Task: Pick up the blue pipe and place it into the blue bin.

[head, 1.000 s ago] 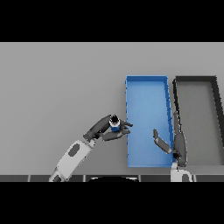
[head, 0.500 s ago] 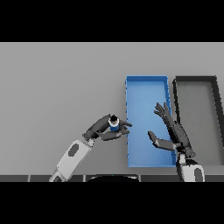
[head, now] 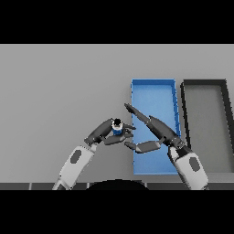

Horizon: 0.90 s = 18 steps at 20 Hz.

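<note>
The right robot hand (head: 155, 130) has swung left toward the blue pipe (head: 117, 128).

White-grey arms, dark left hand (head: 106, 133), dark right hand (head: 157, 132)

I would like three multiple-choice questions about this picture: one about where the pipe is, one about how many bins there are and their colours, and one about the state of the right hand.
1. Where is the blue pipe?
A. Inside the blue bin
B. In the left hand, just left of the blue bin
C. Lying in the dark bin

2. Which bins stand on the table?
A. One blue bin only
B. Two blue bins
C. One blue bin and one dark bin

3. How is the right hand?
A. Open, fingers straight
B. Curled round the pipe
C. Out of view

Answers:
1. B: the left hand has its fingers curled round the pipe, left of the blue bin.
2. C: the dark bin sits right of the blue one.
3. A: the right hand reaches over the blue bin toward the pipe with its fingers stretched out.
</note>
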{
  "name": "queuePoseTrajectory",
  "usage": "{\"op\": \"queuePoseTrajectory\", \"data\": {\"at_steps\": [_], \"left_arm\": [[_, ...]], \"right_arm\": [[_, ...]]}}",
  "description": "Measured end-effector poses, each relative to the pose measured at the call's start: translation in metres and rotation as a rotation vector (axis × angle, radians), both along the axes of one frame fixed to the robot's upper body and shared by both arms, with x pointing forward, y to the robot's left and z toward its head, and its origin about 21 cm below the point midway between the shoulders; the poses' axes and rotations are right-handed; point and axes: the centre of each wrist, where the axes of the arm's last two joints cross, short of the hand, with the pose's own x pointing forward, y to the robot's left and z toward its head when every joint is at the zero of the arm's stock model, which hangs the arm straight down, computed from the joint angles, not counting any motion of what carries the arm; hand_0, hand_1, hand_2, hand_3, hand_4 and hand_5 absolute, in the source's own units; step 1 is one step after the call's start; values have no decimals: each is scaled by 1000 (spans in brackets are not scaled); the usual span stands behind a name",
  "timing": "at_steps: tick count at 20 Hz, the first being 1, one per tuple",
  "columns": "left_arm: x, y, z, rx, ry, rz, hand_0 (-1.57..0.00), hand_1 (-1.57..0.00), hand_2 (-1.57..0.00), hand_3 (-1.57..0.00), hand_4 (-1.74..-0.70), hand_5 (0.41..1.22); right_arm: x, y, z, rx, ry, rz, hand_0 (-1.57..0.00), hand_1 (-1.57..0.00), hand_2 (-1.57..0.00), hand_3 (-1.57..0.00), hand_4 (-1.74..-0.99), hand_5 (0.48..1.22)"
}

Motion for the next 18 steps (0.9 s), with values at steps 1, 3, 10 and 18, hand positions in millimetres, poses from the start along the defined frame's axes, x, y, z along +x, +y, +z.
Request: {"op": "queuePoseTrajectory", "data": {"at_steps": [1, 3, 10, 18], "left_arm": [[1, 0, -1, 12, 5, 4, -1571, -1571, -1571, -1571, -1466, 1221], [2, 5, -4, -8, -9, -10, -1571, -1571, -1571, -1571, -1464, 1221], [1, 2, -3, 12, 28, -11, -1571, -1571, -1571, -1571, -1469, 1221], [-1, 4, 0, 41, 40, -11, -1571, -1571, -1571, -1571, -1645, 1221]], "right_arm": [[2, 8, 6, 3, -7, 39, 1, 0, -45, 1, -1282, 555], [3, 17, 11, -14, -25, 84, 1, 0, -48, 1, -1253, 554], [30, 49, 27, -109, -20, 152, -27, -39, -91, 1, -1184, 516], [46, 74, 31, -128, -31, 230, -1015, -1015, -1042, -872, -1514, 550]]}}
